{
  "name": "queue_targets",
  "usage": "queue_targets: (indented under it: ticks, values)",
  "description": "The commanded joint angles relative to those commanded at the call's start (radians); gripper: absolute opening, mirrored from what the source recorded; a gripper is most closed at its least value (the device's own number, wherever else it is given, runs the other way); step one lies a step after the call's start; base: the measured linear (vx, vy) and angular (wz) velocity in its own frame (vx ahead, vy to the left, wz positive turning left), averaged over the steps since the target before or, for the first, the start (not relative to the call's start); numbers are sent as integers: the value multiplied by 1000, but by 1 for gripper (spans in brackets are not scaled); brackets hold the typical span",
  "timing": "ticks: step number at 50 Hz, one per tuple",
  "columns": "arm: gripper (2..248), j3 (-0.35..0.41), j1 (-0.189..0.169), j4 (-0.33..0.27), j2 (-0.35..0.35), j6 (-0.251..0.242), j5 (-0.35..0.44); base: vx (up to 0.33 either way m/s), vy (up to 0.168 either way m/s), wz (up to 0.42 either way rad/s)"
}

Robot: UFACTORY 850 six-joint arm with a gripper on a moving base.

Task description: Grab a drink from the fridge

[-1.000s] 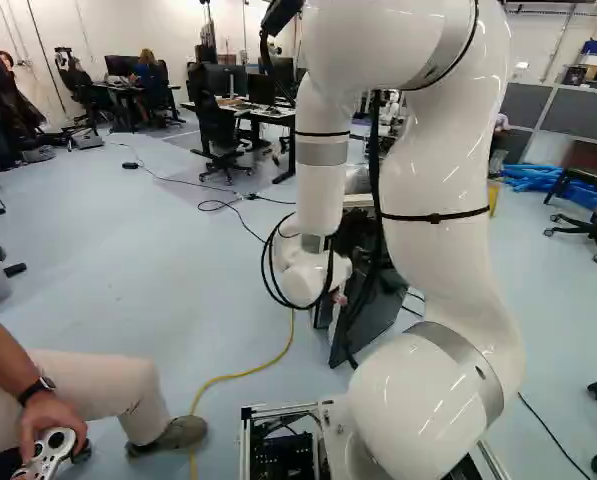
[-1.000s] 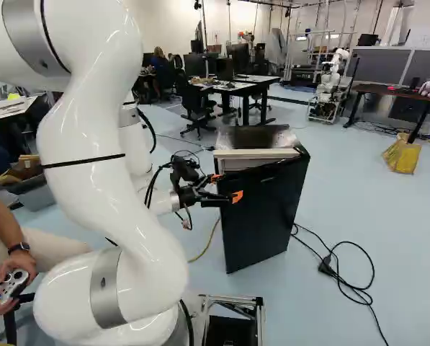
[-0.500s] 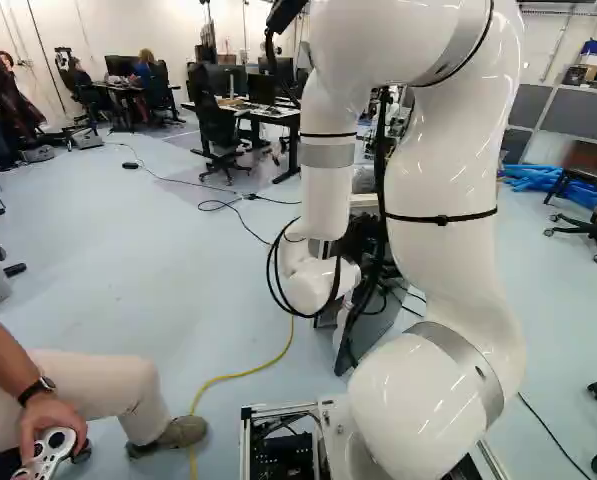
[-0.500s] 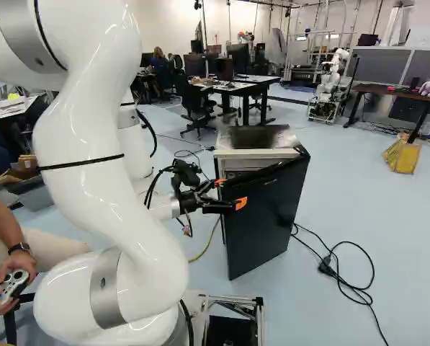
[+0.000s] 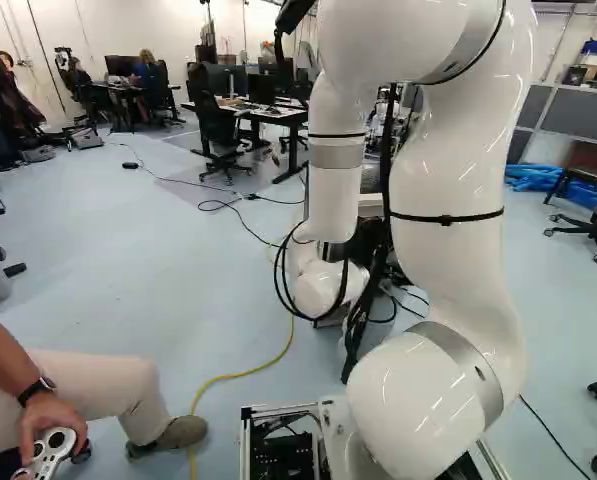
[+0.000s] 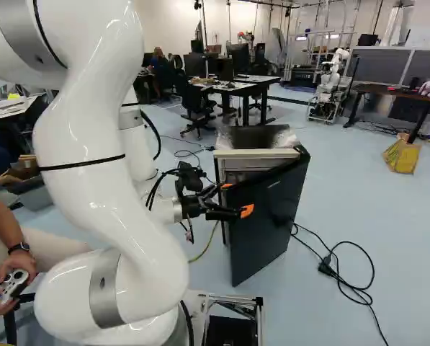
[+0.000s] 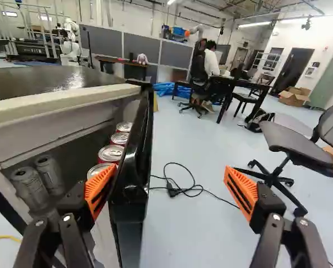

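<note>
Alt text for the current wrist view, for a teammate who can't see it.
Open gripper astride the partly open fridge door, one finger on its inner side. A row of red cans lines the door's inside; two paler cans sit within the fridge.

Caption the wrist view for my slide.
Open tool straddling the edge of an ajar fridge door, red cans lined up inside.

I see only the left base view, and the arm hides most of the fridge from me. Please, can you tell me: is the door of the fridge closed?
Observer: No, the fridge has its door partly open.
Operator: Thank you. And the gripper, is it open or shut?
Observer: Open; in the wrist view its fingers stand wide apart.
Operator: Good. Are there some drinks which you can see?
Observer: Yes, several cans stand in a row along the inner side of the door.
</note>
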Motion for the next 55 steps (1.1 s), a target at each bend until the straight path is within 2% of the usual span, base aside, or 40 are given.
queue_targets:
  ticks: [31, 55]
  values:
    - [247, 35, -61, 65, 14, 0, 0, 0, 0, 0]
    - [247, 40, -139, 116, 16, 0, 0, 0, 0, 0]
